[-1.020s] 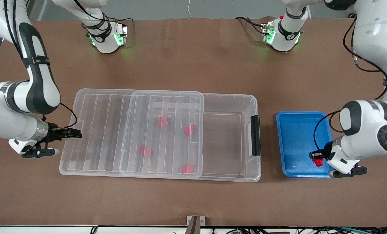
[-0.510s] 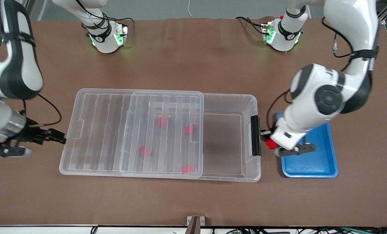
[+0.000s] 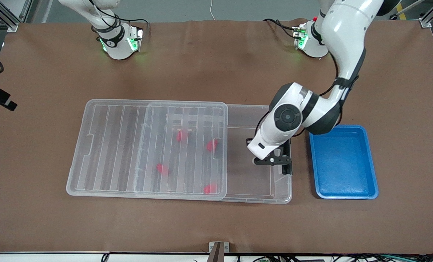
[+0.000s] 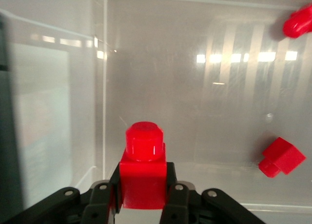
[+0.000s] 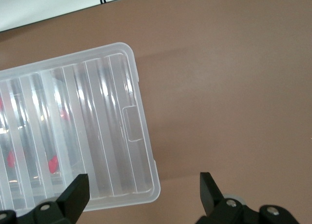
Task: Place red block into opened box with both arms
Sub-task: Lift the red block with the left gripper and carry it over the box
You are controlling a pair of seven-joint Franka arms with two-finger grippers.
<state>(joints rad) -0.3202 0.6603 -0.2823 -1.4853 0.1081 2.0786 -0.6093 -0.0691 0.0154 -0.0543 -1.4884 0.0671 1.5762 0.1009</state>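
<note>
The left gripper grasps the red block over the uncovered end of the box, stub pointing outward. The right gripper hangs spread wide above the tabletop, apparently just past the slid-back lid.

Blue tray sits on the brown table toward the left arm's end, and four other red blocks lie scattered under clear ribbed plastic.
</note>
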